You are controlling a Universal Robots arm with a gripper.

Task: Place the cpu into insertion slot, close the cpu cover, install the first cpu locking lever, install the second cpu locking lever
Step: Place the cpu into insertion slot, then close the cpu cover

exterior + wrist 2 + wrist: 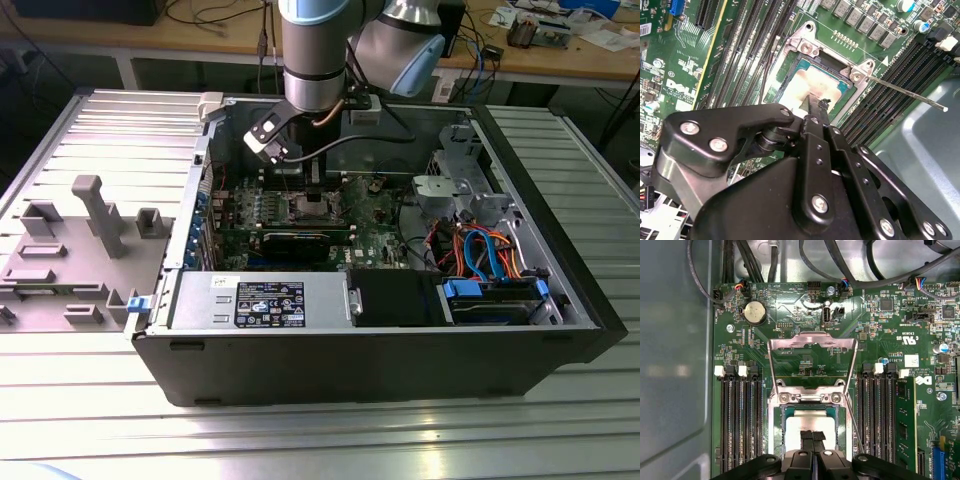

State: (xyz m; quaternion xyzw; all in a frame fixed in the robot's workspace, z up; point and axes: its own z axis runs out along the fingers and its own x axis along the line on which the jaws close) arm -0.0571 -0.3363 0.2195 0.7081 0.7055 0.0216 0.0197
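Exterior view: your arm (315,50) drops into the open computer case (350,350), which lies flat on the ribbed metal table (320,440). The wrist hangs right over the insertion slot (315,207) on the green motherboard (375,225).

First wrist view, close-up. You've got the gripper (812,436) directly above the slot with its two black fingers pressed together, and nothing is visible between them. The cpu (812,417) lies flat inside the slot, silver top up, framed by the socket's metal rim. You cannot tell whether the fingertips touch the chip's top or sit just over it.

The cpu cover (812,340) is not closed. It stands swung up from its hinge on the side of the slot toward the coin battery (754,312), and you can see the board through its square window. Memory slots (740,420) flank the socket on both sides.

Second wrist view: the chip is seated the same way. One thin lever rod (905,92) juts from a socket corner out over the memory slots toward the grey case wall, raised and unlatched. A second thin rod (766,75) runs beside the opposite edge of the socket. You cannot tell whether that one is latched.
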